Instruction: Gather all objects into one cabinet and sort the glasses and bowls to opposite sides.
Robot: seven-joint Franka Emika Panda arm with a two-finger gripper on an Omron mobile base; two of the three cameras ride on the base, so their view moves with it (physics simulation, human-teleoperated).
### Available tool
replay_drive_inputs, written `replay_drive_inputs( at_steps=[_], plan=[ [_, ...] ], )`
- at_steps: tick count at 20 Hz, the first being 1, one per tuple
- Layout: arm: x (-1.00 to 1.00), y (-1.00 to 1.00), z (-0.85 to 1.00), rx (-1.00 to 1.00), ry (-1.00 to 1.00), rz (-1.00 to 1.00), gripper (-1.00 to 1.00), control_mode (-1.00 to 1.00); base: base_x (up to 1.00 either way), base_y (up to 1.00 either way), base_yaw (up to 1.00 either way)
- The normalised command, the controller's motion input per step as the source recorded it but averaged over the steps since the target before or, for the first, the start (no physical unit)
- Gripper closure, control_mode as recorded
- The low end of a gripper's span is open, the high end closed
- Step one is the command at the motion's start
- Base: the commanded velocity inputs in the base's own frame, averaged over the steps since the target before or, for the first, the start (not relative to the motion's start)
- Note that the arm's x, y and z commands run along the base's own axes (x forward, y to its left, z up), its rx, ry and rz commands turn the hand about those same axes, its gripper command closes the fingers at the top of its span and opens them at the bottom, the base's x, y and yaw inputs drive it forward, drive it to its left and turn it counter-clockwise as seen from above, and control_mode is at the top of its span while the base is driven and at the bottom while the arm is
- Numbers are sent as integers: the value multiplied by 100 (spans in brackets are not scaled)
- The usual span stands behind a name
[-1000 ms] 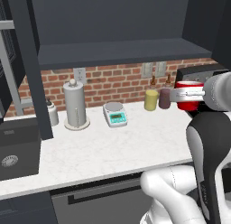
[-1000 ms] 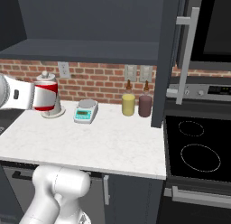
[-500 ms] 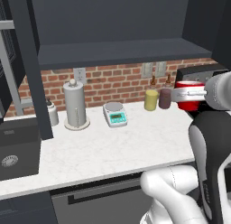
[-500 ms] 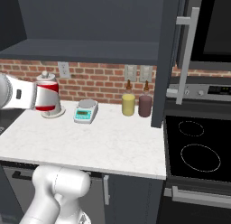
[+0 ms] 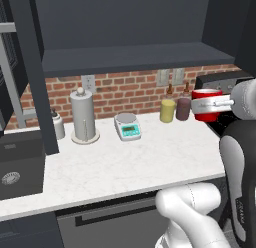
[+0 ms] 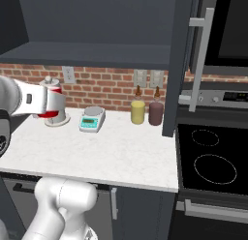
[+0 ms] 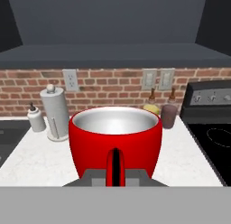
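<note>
The gripper [image 7: 115, 175] grasps the red cup [image 7: 115, 139], holding it in the air above the white marble counter [image 5: 125, 164], upright with its pale inside showing in the hand view. In the left base view the red cup [image 5: 206, 105] hangs off the counter's right end, beside the arm's wrist; in the right base view it sits in front of the paper-towel holder [image 6: 52, 119] and covers most of it.

Along the brick backsplash [image 5: 135, 89] stand, from left to right, a small white dispenser bottle [image 5: 57, 126], the paper-towel holder [image 5: 83, 117], a small kitchen scale [image 5: 127, 127] with a teal face, a yellow canister [image 5: 167, 110] and a maroon canister [image 5: 183, 108], the two canisters just beside each other. The kitchen scale is the nearest thing to the cup.

Above the counter the dark slate cabinet [image 5: 135, 57] is open; its bottom shelf edge runs across over the backsplash, and the inside is dim, but nothing stands on it. Its door [image 6: 181, 60] hangs edge-on at the counter's right end, with the light-grey bar handle [image 6: 201, 57] facing the stove. Another dark panel [image 5: 35, 72] stands upright at the left, near the sink [image 5: 20, 164].

The middle and front of the counter are bare. To the right lies the black cooktop [image 6: 210, 161]. The fingertips are plainly visible at the cup's handle.
</note>
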Motion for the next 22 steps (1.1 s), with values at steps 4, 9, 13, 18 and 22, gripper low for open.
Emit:
replay_drive_inputs(
  at_steps=[4, 9, 13, 18, 22],
  plan=[
    [0, 0, 0, 0, 0, 8, 100, -100, 0, 0, 0],
    [0, 0, 0, 0, 0, 0, 100, 100, -26, 0, 3],
    [0, 0, 0, 0, 0, 0, 100, 100, -93, 0, 0],
    [0, 0, 0, 0, 0, 0, 100, 100, -100, 2, 0],
    [0, 0, 0, 0, 0, 0, 100, 100, -95, 28, 0]
  ],
)
